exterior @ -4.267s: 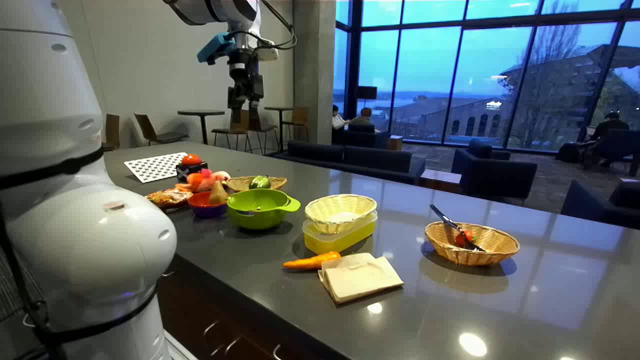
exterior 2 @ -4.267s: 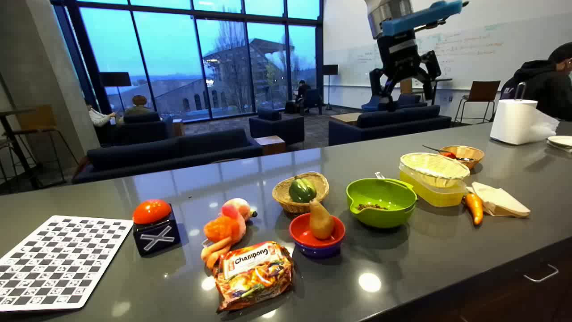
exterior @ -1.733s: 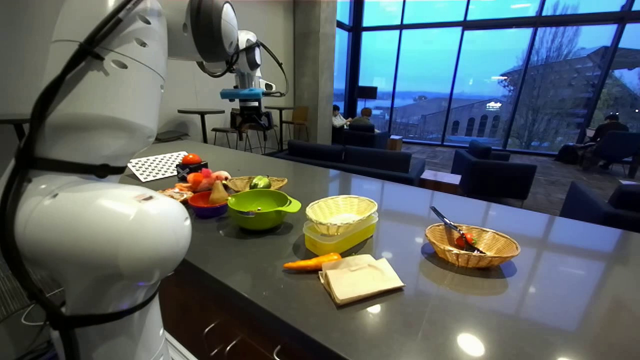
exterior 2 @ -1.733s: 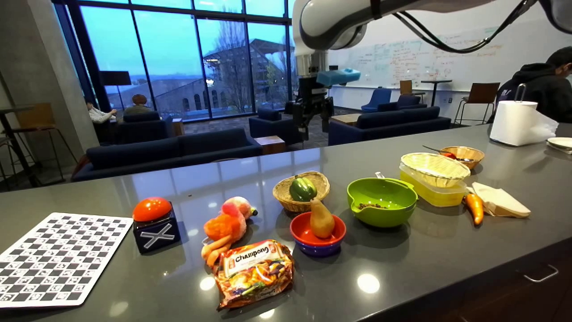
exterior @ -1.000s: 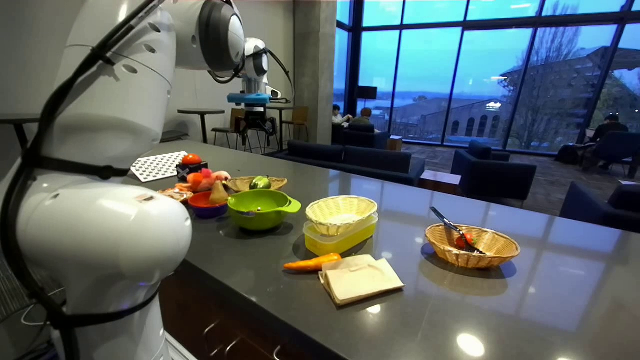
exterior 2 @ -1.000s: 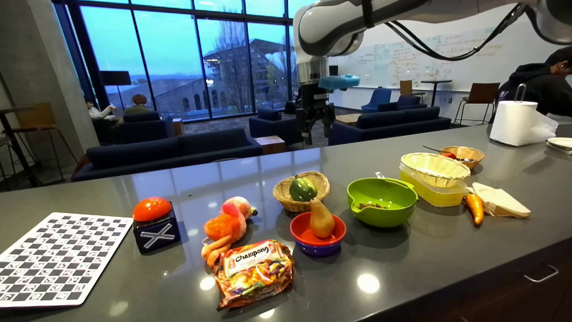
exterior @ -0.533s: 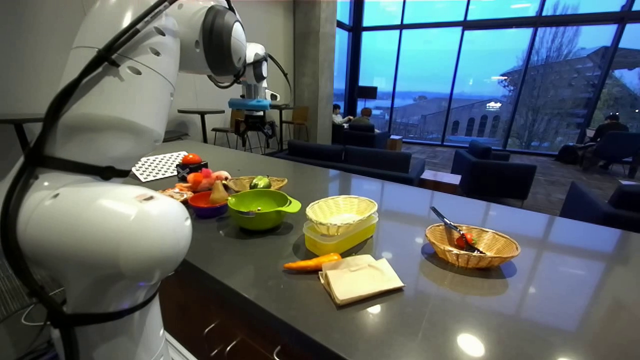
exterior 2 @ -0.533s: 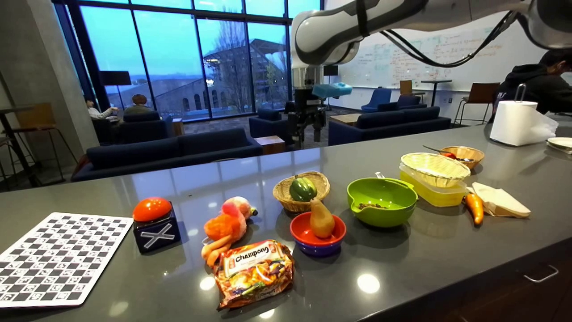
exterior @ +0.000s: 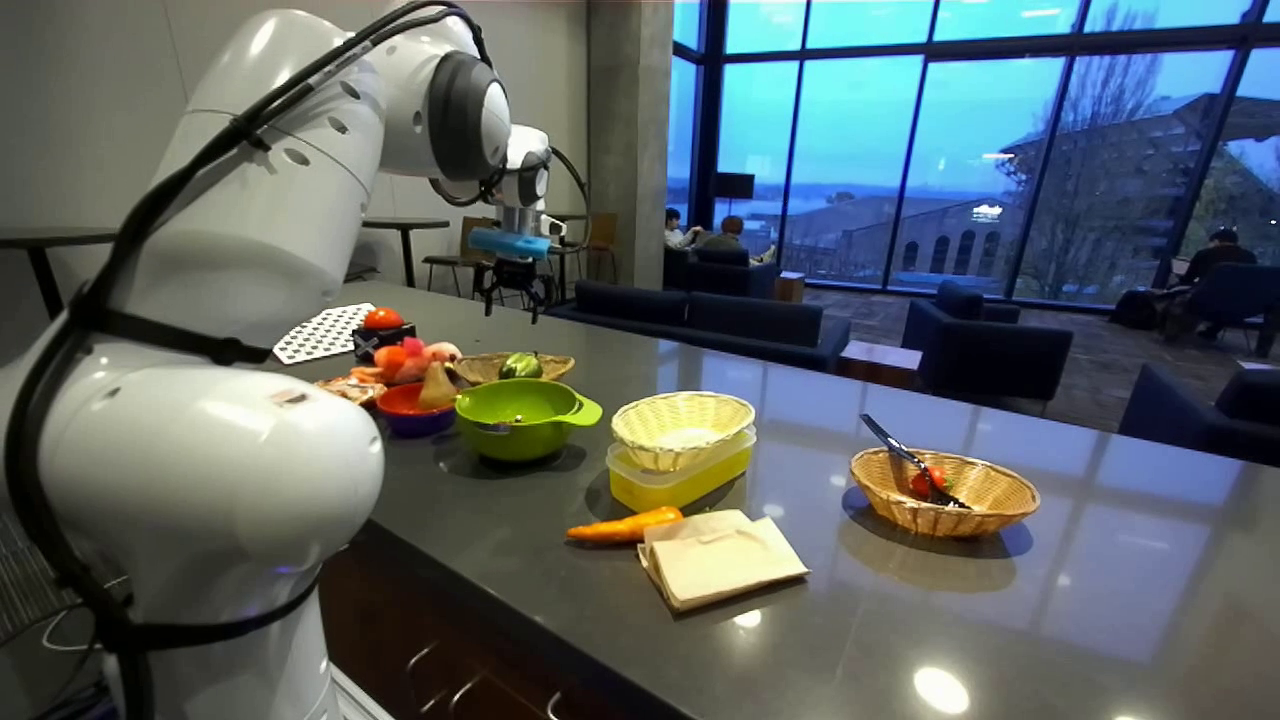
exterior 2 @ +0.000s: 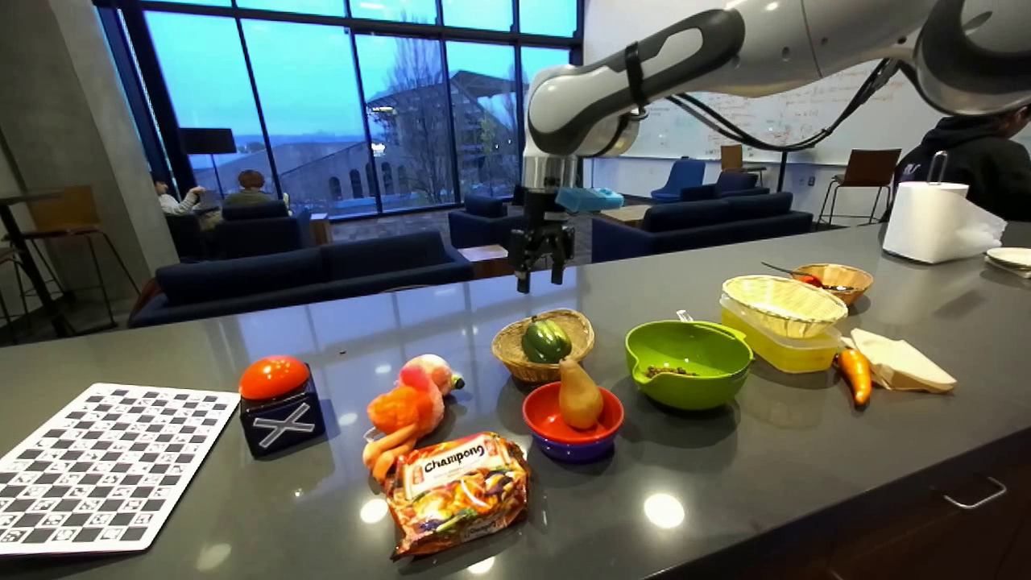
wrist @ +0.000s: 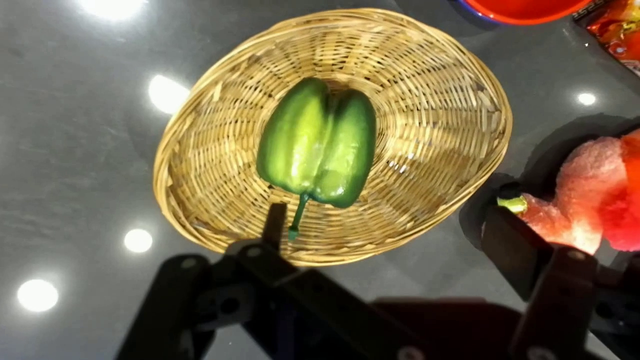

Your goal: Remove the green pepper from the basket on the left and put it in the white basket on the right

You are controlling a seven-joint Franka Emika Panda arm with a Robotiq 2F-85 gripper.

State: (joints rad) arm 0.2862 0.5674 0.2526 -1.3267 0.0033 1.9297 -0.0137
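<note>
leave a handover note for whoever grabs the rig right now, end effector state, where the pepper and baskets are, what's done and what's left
End effector: open, holding nothing, raised near the brown basket beside the red bowl.
Green pepper: lying in that brown basket, stem toward the end effector in the wrist view.
White basket: sitting on the yellow box.
Done: no pickup yet.
Left: lower, grip the green pepper, lift it out, carry it across and set it in the white basket.

Far left, the green pepper [exterior: 521,366] is lying in a tan basket [exterior: 478,369]; the gripper [exterior: 512,312] is hanging higher, jaws apart. Nearer, the white basket [exterior: 683,425] is topping a tub [exterior: 692,484].
</note>
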